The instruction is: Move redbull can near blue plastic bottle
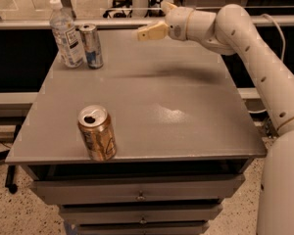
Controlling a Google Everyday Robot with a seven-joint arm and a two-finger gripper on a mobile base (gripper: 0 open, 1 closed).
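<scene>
The redbull can [91, 46], slim and silver with blue panels, stands upright at the table's far left. It is right beside the blue plastic bottle [66, 34], a clear bottle with a white cap and a label. My gripper [152, 21] is in the air over the far middle of the table, well to the right of the can. It is open and holds nothing.
A wider gold can [96, 132] with an opened top stands near the front left edge of the grey table [186, 121]. Drawers [139, 196] are below the table top. My arm [245, 38] reaches in from the right. A rail [117, 22] runs behind the table.
</scene>
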